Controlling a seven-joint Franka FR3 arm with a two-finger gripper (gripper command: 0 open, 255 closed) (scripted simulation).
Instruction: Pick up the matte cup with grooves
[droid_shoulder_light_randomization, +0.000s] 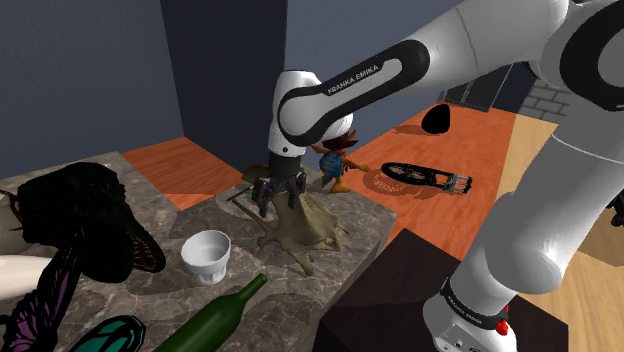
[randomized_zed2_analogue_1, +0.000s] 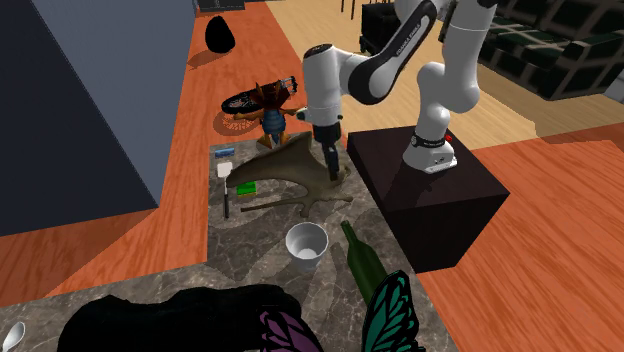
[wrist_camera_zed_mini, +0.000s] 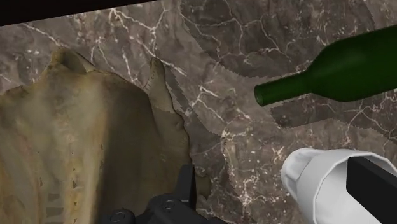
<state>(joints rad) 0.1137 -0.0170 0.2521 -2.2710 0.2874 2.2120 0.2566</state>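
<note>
Pincer (droid_shoulder_light_randomization: 278, 196) open, hanging over a tan bone-like piece (droid_shoulder_light_randomization: 300, 228).
Its fingers stand apart, holding nothing; the white grooved cup (droid_shoulder_light_randomization: 206, 256) sits upright on the marble tabletop (droid_shoulder_light_randomization: 190, 214), apart from the pincer, beside a lying green bottle (droid_shoulder_light_randomization: 215, 318).

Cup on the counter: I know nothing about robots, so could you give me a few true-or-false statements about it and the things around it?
1. The cup stands upright on the marble counter. True.
2. The gripper is clasping the cup. False: its fingers stand open by the tan shape, clear of the cup.
3. The bottle lies on its side. True.
4. The cup is red. False: it is white.
</note>
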